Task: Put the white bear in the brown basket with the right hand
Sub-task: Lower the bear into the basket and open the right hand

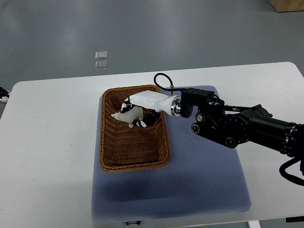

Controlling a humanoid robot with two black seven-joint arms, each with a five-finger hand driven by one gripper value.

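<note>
The brown wicker basket (134, 156) lies on a blue mat in the middle of the white table. My right arm reaches in from the right, and its white hand (138, 110) hangs over the far end of the basket. Its fingers curl around the white bear (123, 115), whose pale body pokes out to the left below the palm, inside the basket's rim. I cannot tell whether the bear touches the basket floor. A small white and black part, probably my left hand (3, 94), shows at the left edge.
The blue mat (204, 175) covers the table's centre and front. Two small clear squares (101, 59) lie on the grey floor beyond the table. A cardboard box corner (287, 4) sits at the top right.
</note>
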